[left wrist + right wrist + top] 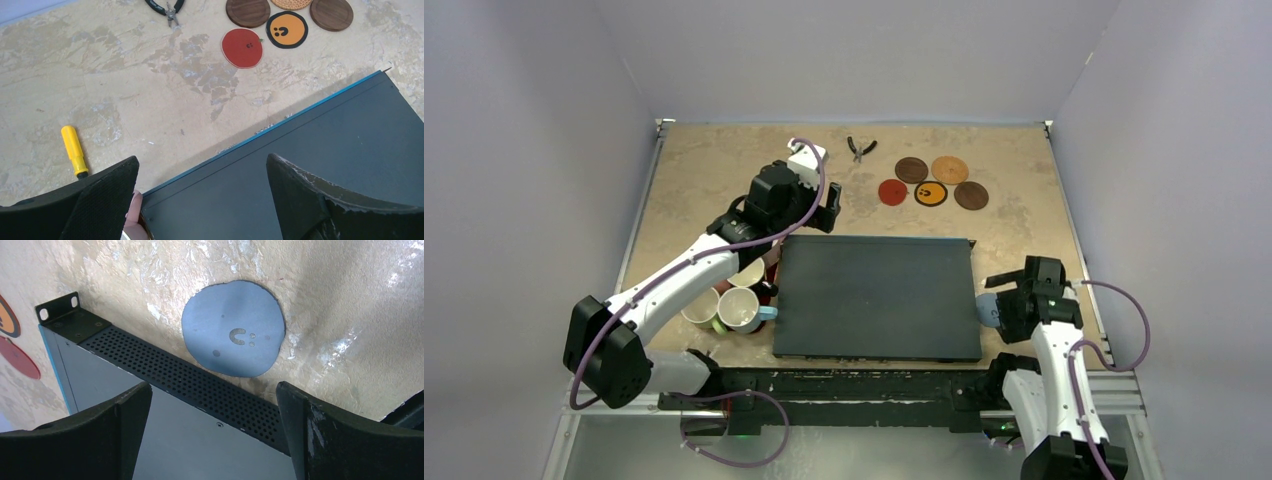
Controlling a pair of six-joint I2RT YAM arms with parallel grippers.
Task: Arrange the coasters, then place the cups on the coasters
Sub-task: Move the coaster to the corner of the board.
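**Fig. Overhead and wrist views, coaster stage.** My right gripper (215,440) hovers over the grey-blue coaster (234,329). The coaster lies flat on the table (714,170), just beside the perforated wall of the black case (874,295), at the case's 4 o'clock edge in the overhead view.

The step in hand, as I judge it, is to fetch this stray disc to the other five coasters (930,193), clustered at 1 o'clock of the case. The disc is thin and lies flat. I should therefore nudge it toward 3 o'clock, clear of the wall, and pinch it by the rim, since closing from straight above would likely skate over it.

The right fingers are spread to their widest and touch nothing. My left gripper (200,200), also spread wide and holding nothing, hangs over the case's 10 o'clock corner. The cups (739,308) huddle at 8 o'clock, under my left arm.
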